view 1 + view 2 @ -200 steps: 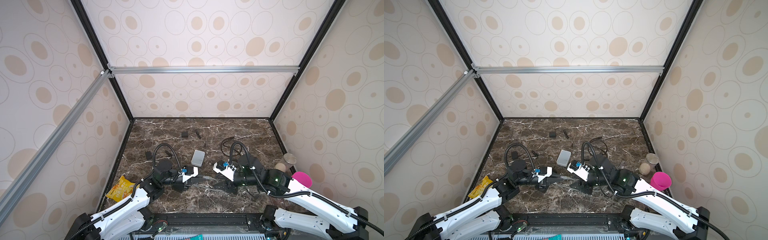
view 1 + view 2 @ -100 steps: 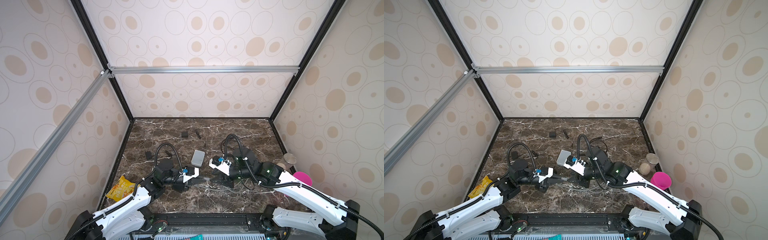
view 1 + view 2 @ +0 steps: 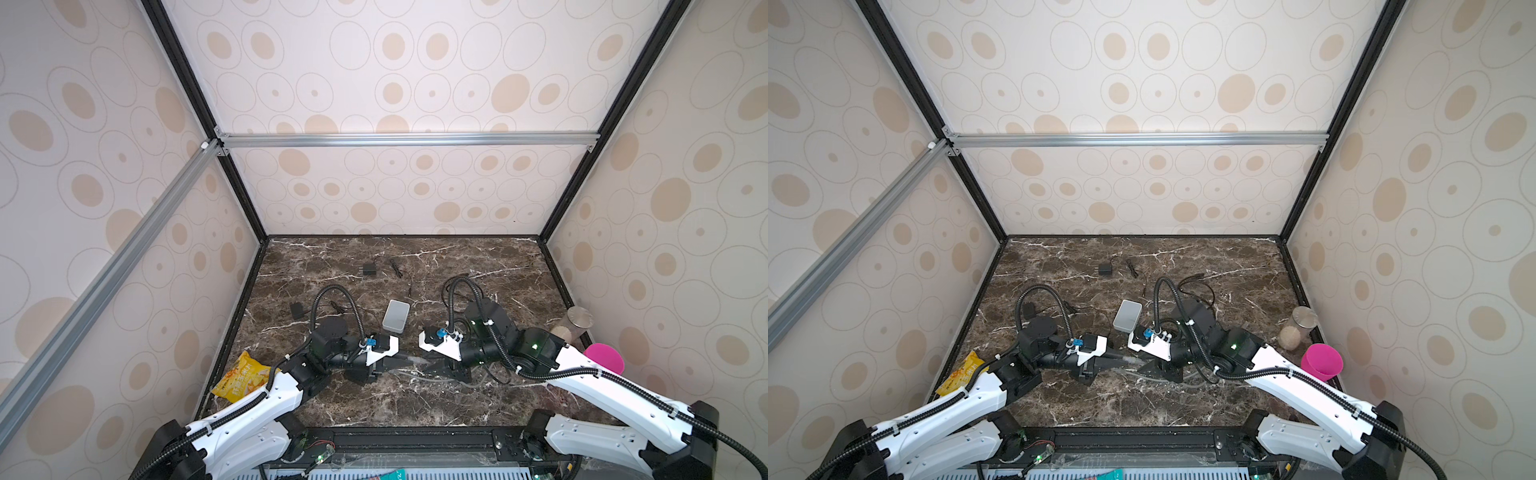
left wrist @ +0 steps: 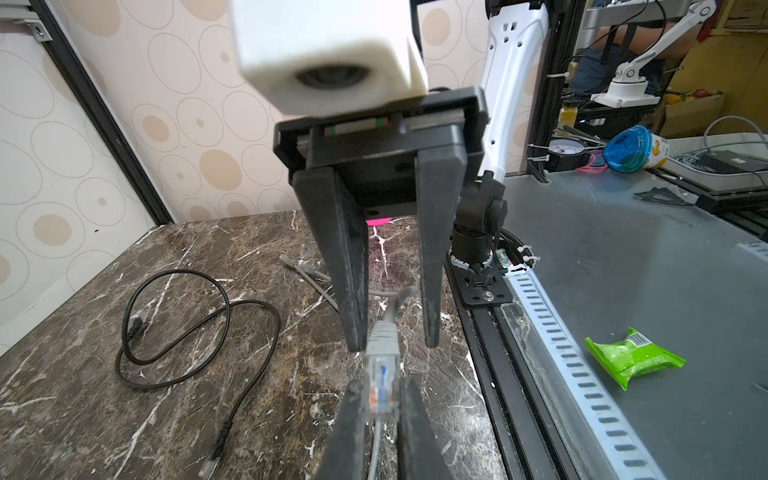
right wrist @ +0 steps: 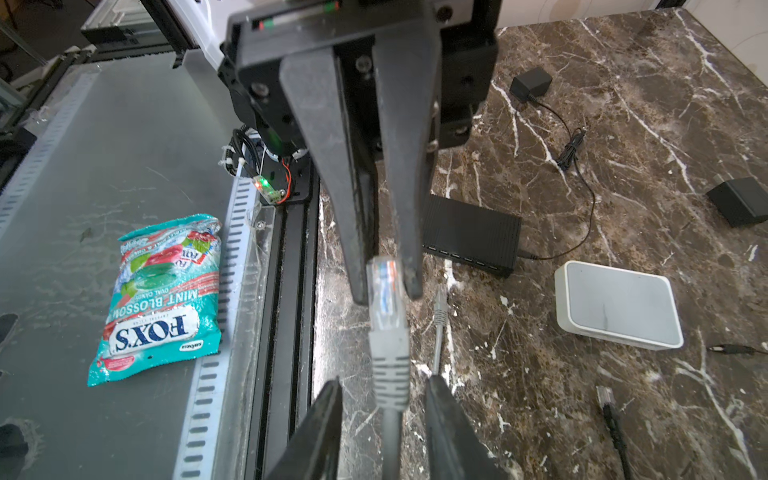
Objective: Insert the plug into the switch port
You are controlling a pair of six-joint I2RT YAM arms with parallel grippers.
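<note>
Now plug (image 4: 381, 386) handover.
Right gripper (image 5: 384, 380) has narrowed loosely around the cable (image 5: 390, 432); left gripper (image 4: 380, 399) clamps the plug.

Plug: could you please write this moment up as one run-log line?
left gripper: shut on plug | right gripper: open, straddling boot | switch: plug not inserted

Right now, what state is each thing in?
left tool, shut on the plug.
right tool, open around the gray boot, not gripping.
plug, held in the air, not in any port.
black switch, lying flat, front ports look empty.
white box, lying flat, untouched.
pink cup, upright.
</note>
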